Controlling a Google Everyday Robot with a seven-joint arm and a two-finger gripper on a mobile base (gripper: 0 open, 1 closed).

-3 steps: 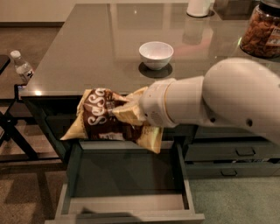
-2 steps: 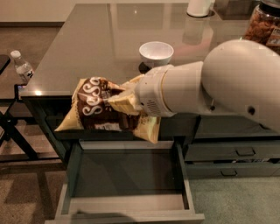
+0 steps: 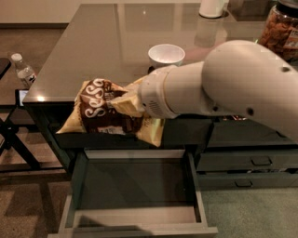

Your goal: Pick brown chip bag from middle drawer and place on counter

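The brown chip bag [image 3: 100,114], cream-yellow with a dark brown panel and white script, hangs in the air in front of the counter's front edge, above the open middle drawer [image 3: 135,186]. My gripper [image 3: 128,103], at the end of the big white arm, is shut on the bag's right side, with the foil crumpled around it. The drawer is pulled out, and its pale grey floor shows nothing in it. The glossy grey-brown counter [image 3: 102,51] lies just behind and level with the top of the bag.
A white bowl [image 3: 166,55] stands on the counter just behind my wrist. A snack jar [image 3: 279,32] and a white container [image 3: 212,7] stand at the back right. A water bottle [image 3: 23,72] sits left of the cabinet. Narrower drawer fronts [image 3: 251,160] are shut at right.
My gripper has lifted the chip bag up out of the drawer area and a little to the left, up to the level of the counter's edge. The drawer stays open.
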